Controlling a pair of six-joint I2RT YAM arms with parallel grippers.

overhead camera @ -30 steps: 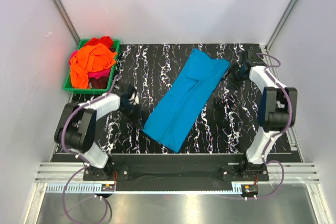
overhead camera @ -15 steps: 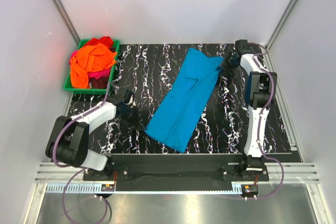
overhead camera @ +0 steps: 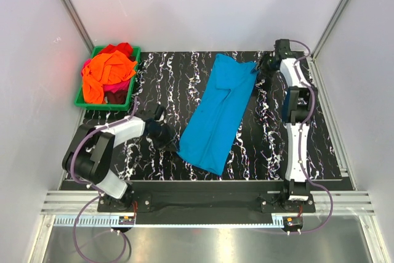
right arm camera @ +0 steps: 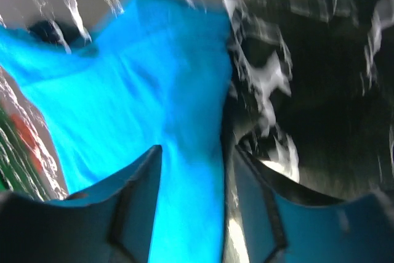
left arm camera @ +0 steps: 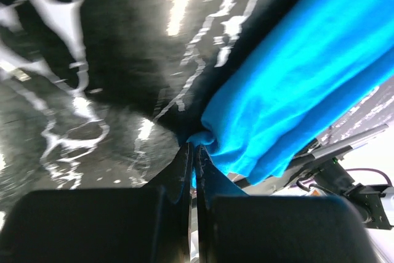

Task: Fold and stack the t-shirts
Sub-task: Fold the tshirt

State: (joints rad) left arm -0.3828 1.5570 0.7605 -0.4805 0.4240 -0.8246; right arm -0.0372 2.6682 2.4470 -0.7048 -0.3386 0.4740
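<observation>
A turquoise-blue t-shirt (overhead camera: 218, 112) lies folded into a long strip, running diagonally across the black marbled table (overhead camera: 271, 140). My left gripper (overhead camera: 167, 140) is shut on the strip's near-left edge; the left wrist view shows the cloth (left arm camera: 295, 78) pinched at the tips of that gripper (left arm camera: 192, 147). At the strip's far-right corner, my right gripper (overhead camera: 261, 69) is low over the table. In the right wrist view its jaws (right arm camera: 196, 152) stand apart, straddling the shirt's edge (right arm camera: 141, 90). Orange (overhead camera: 104, 72), red (overhead camera: 120, 48) and magenta (overhead camera: 120, 85) t-shirts are heaped at the far left.
A green plastic bin (overhead camera: 83, 98) at the far-left corner holds the heaped shirts. White walls close in the table on three sides. The right arm is stretched out along the table's right side to the far edge.
The right arm has reached farther back and left, bringing its gripper to the shirt's far-right corner. The left gripper has drawn the near-left edge slightly right, turning the strip slightly.
</observation>
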